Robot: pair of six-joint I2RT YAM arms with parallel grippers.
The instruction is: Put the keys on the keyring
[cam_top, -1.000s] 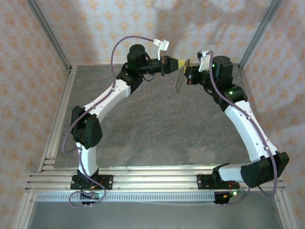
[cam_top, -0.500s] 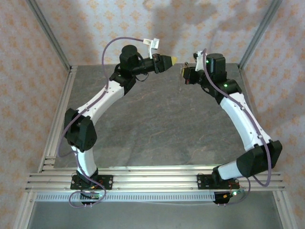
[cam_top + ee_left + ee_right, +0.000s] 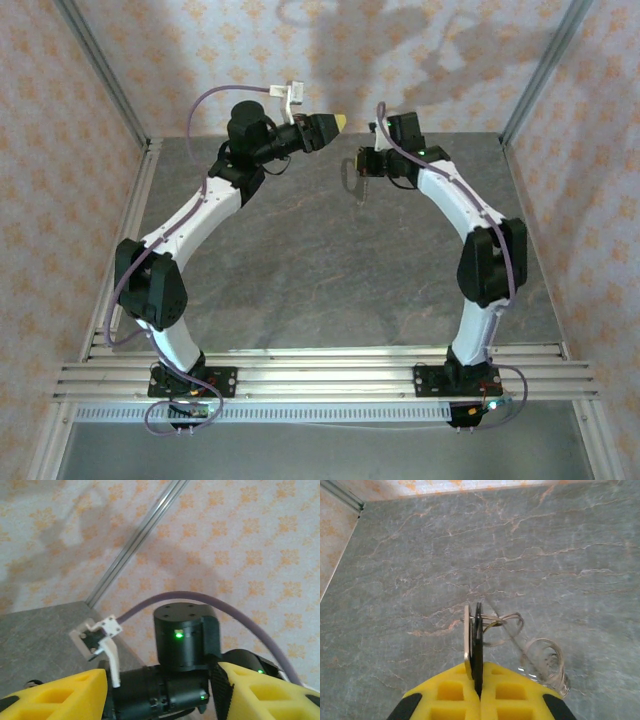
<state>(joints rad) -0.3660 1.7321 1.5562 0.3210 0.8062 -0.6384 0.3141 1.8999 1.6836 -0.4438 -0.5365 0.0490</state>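
My left gripper [image 3: 338,122] has just let go. A second ago it was closed and nose to nose with my right gripper [image 3: 476,670]; now its yellow fingers stand partly apart with nothing between them, and it has drawn back, well apart from the right gripper. So the whole bundle now hangs from one side only.

My right gripper is clamped shut on the key [image 3: 478,630], whose dark head stands edge-on out of the fingertips with a pale flat strip pressed against it. The keyring [image 3: 507,625] loops out just beside the key, touching it, and the beaded chain [image 3: 547,662] coils down from the ring, beyond the right gripper's fingertips and above the tabletop [image 3: 560,540].

I read this release as the end of the threading step. From this edge-on angle I cannot tell whether the ring truly passes through the key's hole or merely lies against it.
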